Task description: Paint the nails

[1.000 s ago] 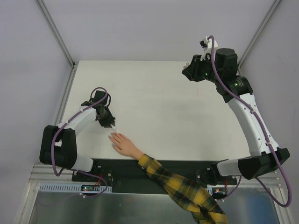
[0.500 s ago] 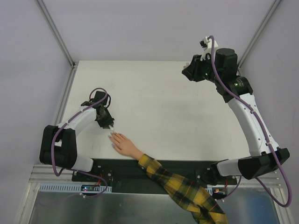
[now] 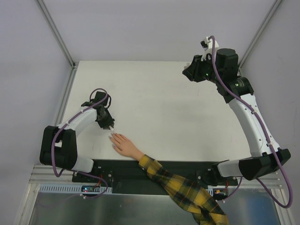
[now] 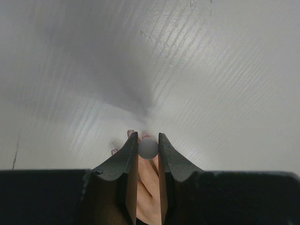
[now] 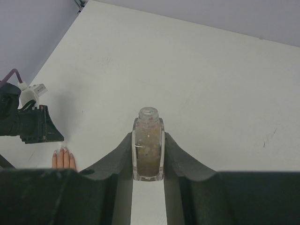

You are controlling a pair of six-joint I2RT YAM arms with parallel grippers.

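Left wrist: left claw (image 4: 146, 137) pinched a grey cap (image 4: 148, 148) over the nails (image 4: 131, 133). Right claw (image 5: 148, 136) clamped a polish bottle (image 5: 148, 157).

Bright, even, diffuse light on my white table (image 3: 164, 103). Left wrist view is soft: a broad grey shadow (image 4: 117, 89) crosses the surface; the left gripper's fingers (image 4: 123, 161) and grey cap (image 4: 148, 148) blur. Right wrist view shows me the bottle (image 5: 148, 145) sharp.

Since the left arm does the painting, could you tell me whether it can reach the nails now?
Probably yes: the left gripper, shut on a small grey cap, hangs just over the nails with nothing between; the right gripper holds the bottle far away.
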